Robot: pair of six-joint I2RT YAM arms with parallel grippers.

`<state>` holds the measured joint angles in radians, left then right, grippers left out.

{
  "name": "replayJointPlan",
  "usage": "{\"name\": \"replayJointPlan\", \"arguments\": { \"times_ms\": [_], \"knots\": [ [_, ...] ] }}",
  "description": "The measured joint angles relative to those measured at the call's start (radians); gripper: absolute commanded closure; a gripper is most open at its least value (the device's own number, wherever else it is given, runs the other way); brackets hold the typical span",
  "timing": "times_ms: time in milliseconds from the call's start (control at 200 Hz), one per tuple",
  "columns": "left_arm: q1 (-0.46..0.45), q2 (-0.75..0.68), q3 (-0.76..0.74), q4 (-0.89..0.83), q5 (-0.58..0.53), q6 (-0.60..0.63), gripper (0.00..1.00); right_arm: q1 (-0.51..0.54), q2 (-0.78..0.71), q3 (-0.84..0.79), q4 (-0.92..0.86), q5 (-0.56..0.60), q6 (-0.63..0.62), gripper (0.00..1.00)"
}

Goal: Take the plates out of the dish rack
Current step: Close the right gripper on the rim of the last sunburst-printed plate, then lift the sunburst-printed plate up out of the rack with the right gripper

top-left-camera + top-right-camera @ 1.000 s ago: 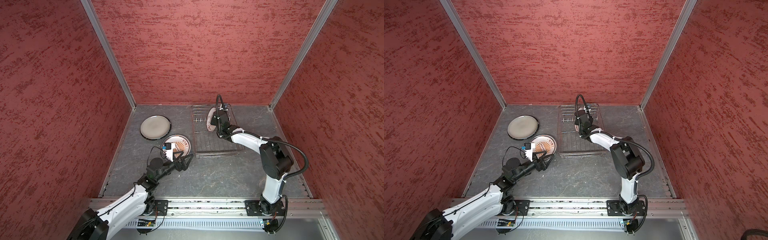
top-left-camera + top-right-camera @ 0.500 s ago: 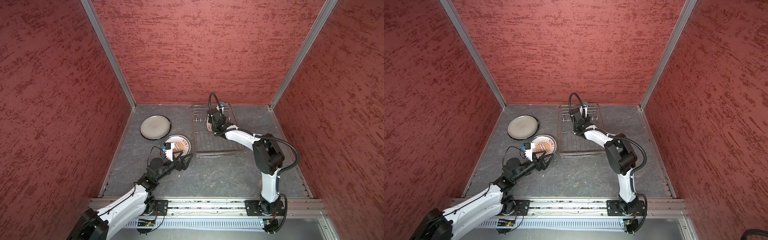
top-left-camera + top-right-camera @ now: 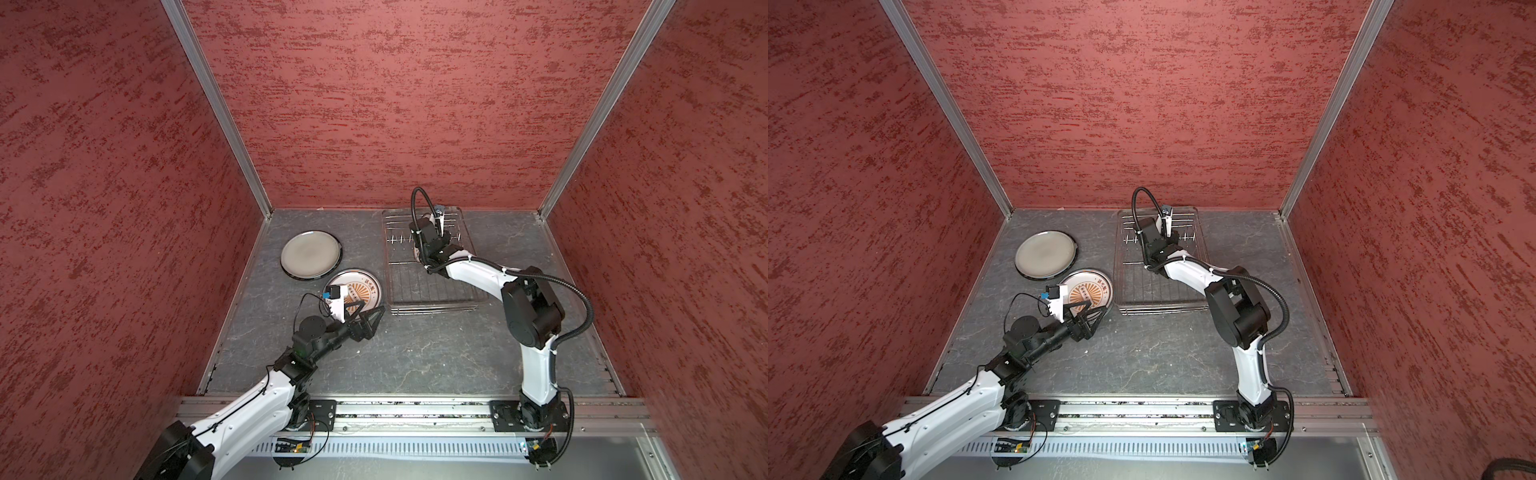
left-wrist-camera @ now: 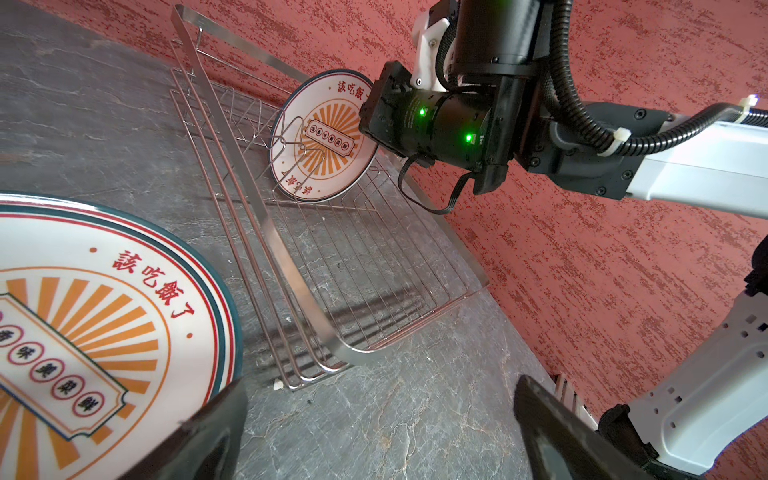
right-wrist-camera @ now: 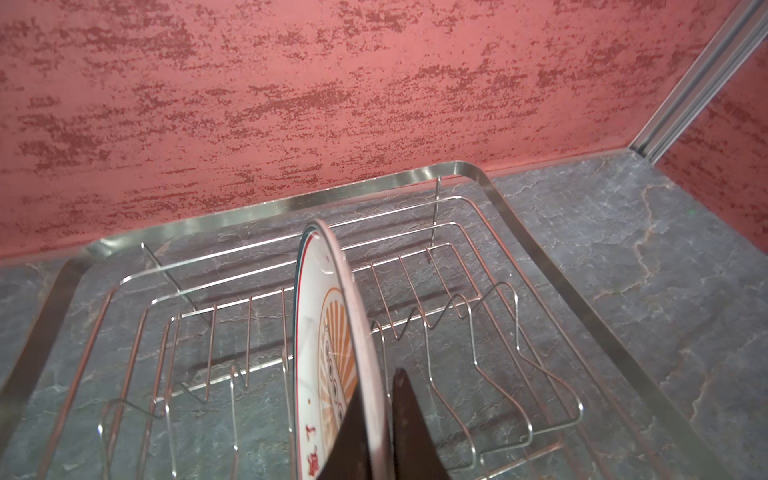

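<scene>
The dish rack [image 3: 432, 286] [image 3: 1158, 291] stands at the back of the table. One sunburst plate [image 5: 320, 332] [image 4: 324, 137] stands upright in its prongs. My right gripper [image 5: 380, 386] is shut on that plate's top rim, one finger on each face. In both top views the right wrist hides this plate. A plain grey plate [image 3: 311, 254] [image 3: 1045, 254] and a second sunburst plate [image 3: 361, 282] [image 3: 1096, 286] [image 4: 83, 311] lie flat on the table left of the rack. My left gripper [image 3: 372, 308] [image 3: 1098, 307] [image 4: 382, 415] hangs open and empty beside the flat sunburst plate's near edge.
Red walls close in the back and both sides, and the back wall is right behind the rack. The rack's wire prongs [image 5: 490, 316] rise on either side of the held plate. A metal rail [image 3: 407, 411] runs along the table's front edge.
My right gripper has shifted slightly left over the rack and closed onto the upright plate's rim. The left arm has not moved.
</scene>
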<state>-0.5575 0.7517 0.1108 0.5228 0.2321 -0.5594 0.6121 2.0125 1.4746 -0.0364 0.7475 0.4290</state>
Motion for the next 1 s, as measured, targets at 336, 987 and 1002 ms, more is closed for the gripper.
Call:
{"name": "replayJointPlan", "arguments": {
  "times_ms": [336, 987, 1002],
  "knots": [
    [0.0, -0.007, 0.0, -0.008, -0.006, 0.0, 0.01, 0.029, -0.071, -0.07, 0.092, 0.06, -0.083, 0.94],
    [-0.001, 0.005, 0.001, -0.01, -0.029, 0.0, 0.01, 0.048, -0.341, -0.349, 0.342, 0.111, -0.219, 1.0],
    [-0.002, 0.005, 0.001, -0.01, -0.029, 0.0, 0.01, 0.048, -0.349, -0.359, 0.348, 0.111, -0.22, 1.0]
  ]
}}
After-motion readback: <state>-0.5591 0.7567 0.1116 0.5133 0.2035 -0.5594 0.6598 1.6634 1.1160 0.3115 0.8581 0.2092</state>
